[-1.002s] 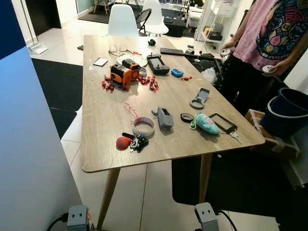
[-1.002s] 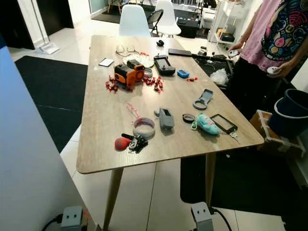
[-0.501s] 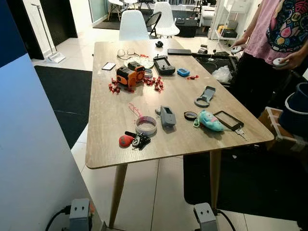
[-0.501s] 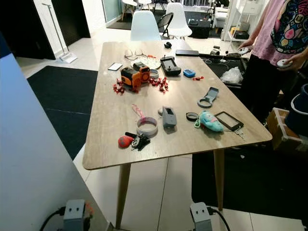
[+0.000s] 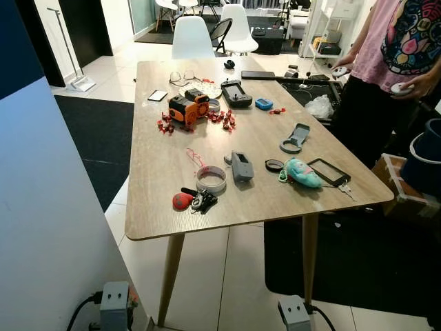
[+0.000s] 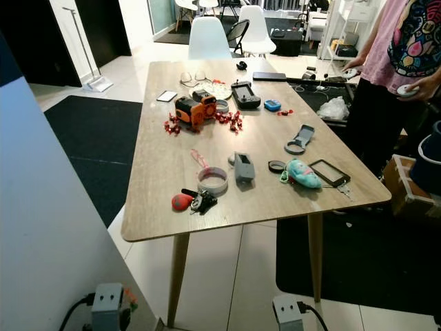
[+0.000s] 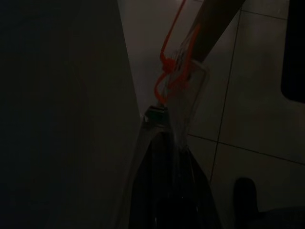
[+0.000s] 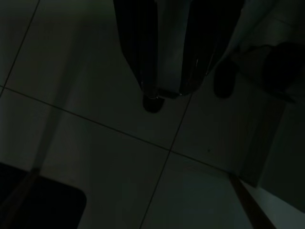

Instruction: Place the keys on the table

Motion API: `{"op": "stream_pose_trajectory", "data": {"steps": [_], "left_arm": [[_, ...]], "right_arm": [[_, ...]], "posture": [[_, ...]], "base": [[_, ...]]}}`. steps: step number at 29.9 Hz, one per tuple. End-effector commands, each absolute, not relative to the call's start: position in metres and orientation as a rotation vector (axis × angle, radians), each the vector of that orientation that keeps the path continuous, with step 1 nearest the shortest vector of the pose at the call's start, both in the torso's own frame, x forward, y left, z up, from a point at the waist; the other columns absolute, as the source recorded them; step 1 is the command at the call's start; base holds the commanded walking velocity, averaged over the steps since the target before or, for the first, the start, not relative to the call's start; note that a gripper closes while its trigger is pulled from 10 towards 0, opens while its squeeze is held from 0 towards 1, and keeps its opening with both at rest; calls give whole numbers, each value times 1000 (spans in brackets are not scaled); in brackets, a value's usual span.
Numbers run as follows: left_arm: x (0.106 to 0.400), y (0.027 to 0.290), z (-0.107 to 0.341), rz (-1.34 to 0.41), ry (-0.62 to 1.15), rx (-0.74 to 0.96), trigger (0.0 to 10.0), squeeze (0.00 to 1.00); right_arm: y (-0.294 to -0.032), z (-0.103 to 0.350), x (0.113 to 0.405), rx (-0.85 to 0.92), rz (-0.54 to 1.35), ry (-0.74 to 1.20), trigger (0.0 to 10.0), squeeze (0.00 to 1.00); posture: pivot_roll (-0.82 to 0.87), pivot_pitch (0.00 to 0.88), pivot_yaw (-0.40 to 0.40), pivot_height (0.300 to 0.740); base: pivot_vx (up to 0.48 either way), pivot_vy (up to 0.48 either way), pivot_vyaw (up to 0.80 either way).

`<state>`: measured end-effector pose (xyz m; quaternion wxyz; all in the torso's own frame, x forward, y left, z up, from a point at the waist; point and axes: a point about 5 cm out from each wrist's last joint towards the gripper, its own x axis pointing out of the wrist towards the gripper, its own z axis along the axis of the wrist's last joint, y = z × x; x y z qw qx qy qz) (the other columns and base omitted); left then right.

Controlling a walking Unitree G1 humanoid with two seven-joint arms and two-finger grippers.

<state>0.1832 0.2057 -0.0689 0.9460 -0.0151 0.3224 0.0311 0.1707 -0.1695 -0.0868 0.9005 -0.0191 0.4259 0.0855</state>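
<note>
Camera shifted slightly; left hand (image 7: 164,143) low, gripping orange-tagged thing (image 7: 178,71), prob. keys; table (image 5: 158,172) ahead.

Table (image 5: 155,172): long, light wood-grain top on slanted wooden legs, long axis running 6 to 12 o'clock. Dark key bunch (image 5: 202,201) lies flat at roughly 7 o'clock on the top, close to the near edge, touching a red round fob (image 5: 181,201) at its 9 o'clock. Small silver key (image 5: 344,189) lies at 4 o'clock by the right edge. Left gripper (image 7: 167,124) pinches a clear key tag (image 7: 183,81) with an orange cord loop, low over floor tiles; dark, any keys on it not discernible
</note>
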Motion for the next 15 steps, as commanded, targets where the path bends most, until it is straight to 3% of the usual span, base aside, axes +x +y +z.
{"op": "stream_pose_trajectory", "data": {"steps": [1, 15], "left_arm": [[182, 211, -69, 68, 669, -12, 10000, 0], [181, 211, -70, 72, 679, -6, 10000, 0]], "right_arm": [[-170, -88, 168, -37, 171, 887, 10000, 0], [-170, -87, 171, -41, 174, 881, 10000, 0]], "posture": [[66, 40, 10, 740], [69, 36, 7, 740]], "base": [[0, -341, 0], [0, -349, 0]]}}
